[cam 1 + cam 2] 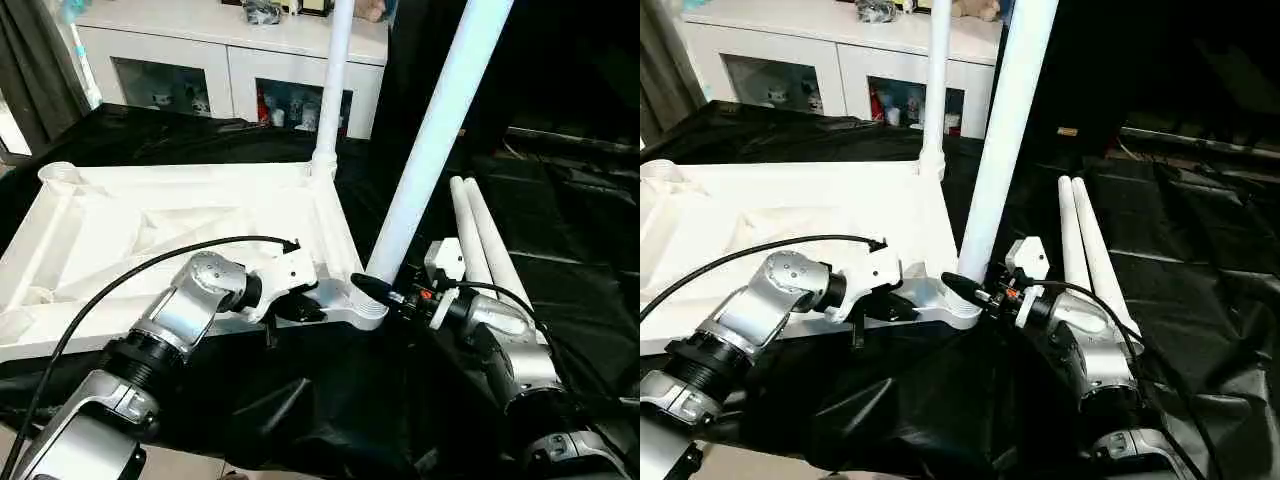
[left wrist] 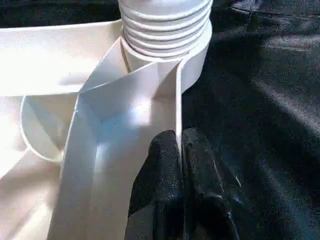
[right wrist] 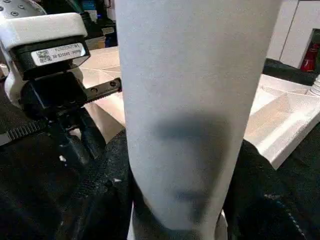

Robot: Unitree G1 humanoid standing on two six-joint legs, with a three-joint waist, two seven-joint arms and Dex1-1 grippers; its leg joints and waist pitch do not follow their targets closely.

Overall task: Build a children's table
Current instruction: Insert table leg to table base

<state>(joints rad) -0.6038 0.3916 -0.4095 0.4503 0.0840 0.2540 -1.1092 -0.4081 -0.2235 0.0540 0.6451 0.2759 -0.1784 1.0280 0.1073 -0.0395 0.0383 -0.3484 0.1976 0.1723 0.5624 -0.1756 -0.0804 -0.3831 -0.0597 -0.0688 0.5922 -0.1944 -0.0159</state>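
Two end effectors work at frame centre: left end effector (image 1: 300, 305) pinches the white ribbed plastic tabletop's (image 1: 120, 240) rim; right end effector (image 1: 385, 290) clamps a long white tapered leg (image 1: 430, 140).

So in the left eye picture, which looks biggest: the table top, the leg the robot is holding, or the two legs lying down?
1. Table top.
2. Held leg, though it is nearer the camera.
3. Lying legs, alike in size.
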